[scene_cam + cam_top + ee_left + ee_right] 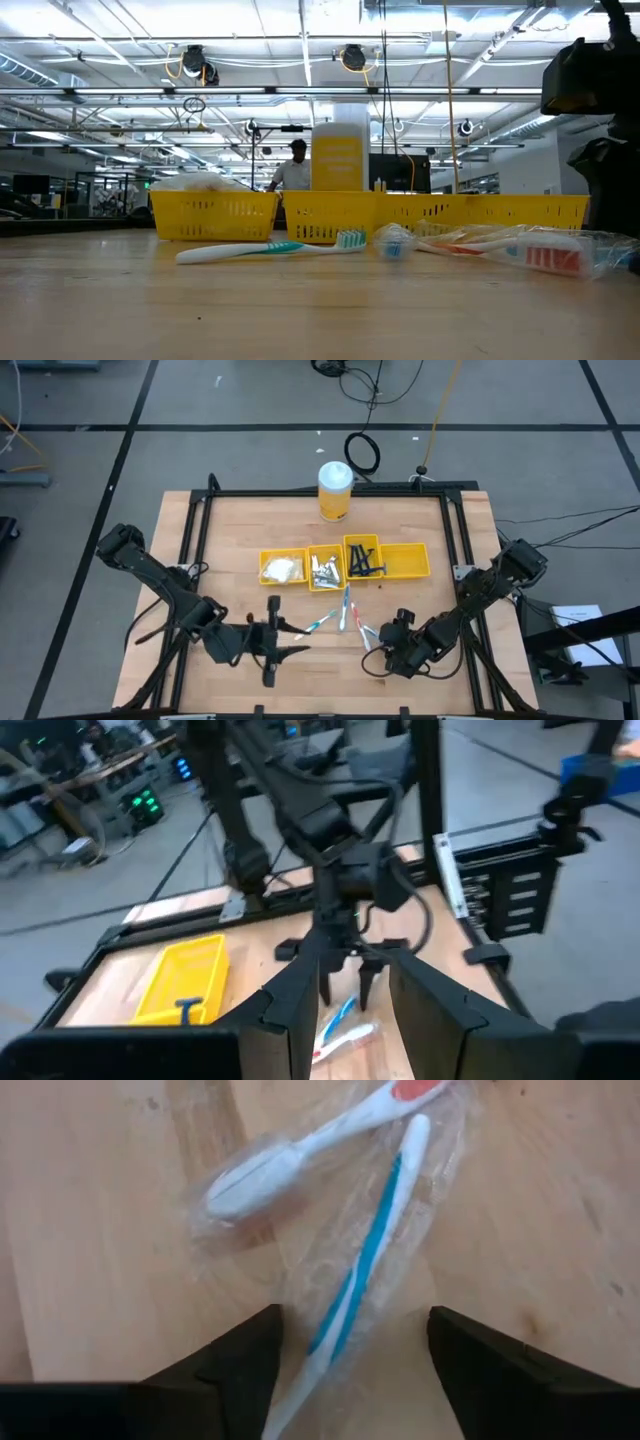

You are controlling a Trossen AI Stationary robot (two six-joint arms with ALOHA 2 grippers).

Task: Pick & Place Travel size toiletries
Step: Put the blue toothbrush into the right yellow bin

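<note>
Several slim toothbrushes lie flat on the wooden table just in front of the yellow bins. In the high view there is a teal one (318,623), a blue one, a red one (346,606), and another blue one by my right gripper. My right gripper (380,650) is open, low over that last one. In its wrist view (355,1320) the fingers stand on either side of the blue toothbrush (365,1260) in clear wrap. A red-headed toothbrush (300,1150) lies just beyond. My left gripper (278,638) is open left of the brushes (365,1020), apart from them.
A row of yellow bins sits mid-table. They hold white packets (283,568), silvery nail clippers and dark razors (362,557), and the last one shows bare (405,560). A tall yellow canister (335,490) stands behind them. A black frame (190,530) edges the table.
</note>
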